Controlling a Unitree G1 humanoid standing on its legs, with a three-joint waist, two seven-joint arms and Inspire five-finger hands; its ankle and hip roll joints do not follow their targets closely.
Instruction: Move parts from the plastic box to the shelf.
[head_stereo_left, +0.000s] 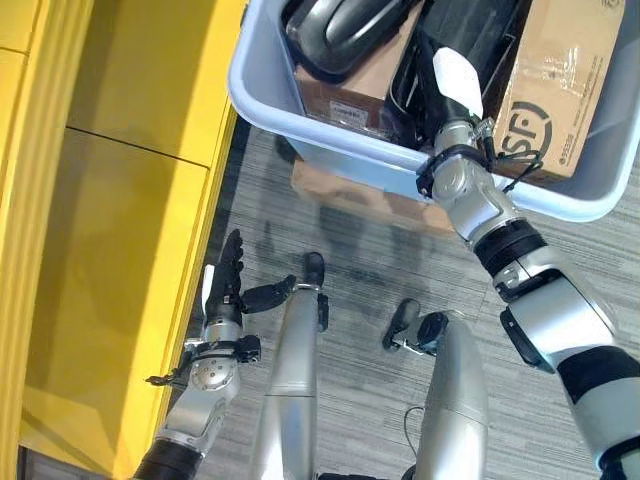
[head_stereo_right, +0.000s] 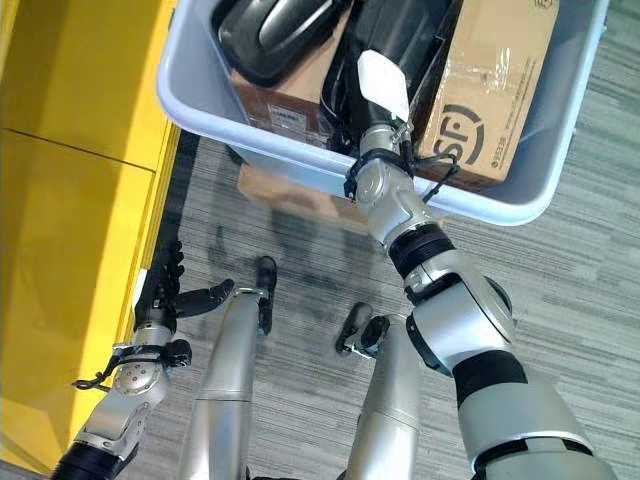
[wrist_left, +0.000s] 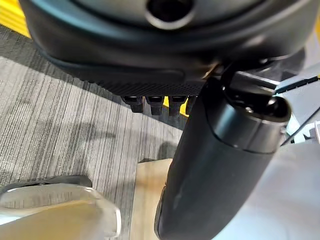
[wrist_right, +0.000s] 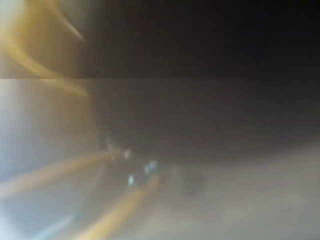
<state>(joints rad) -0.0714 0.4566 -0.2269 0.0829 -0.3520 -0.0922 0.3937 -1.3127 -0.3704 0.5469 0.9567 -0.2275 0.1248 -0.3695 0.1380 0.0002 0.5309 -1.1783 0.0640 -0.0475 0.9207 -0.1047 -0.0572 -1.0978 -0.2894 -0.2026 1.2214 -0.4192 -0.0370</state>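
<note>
In the grey plastic box (head_stereo_left: 300, 118) we see black parts (head_stereo_left: 345, 30) and a cardboard carton (head_stereo_right: 495, 75). Our right hand (head_stereo_right: 382, 88) reaches among them, grip impossible to tell. Our left hand (head_stereo_left: 232, 275) hangs with straight fingers beside the yellow shelf (head_stereo_left: 110, 220).

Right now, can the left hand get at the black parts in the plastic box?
Probably not yet. The left hand hangs low beside the yellow shelf, fingers straight, well short of the plastic box; the right hand is already inside, among the black parts.

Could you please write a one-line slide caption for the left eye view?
Right robot hand reaches into the grey plastic box of parts; left robot hand hangs open beside the yellow shelf.
</note>
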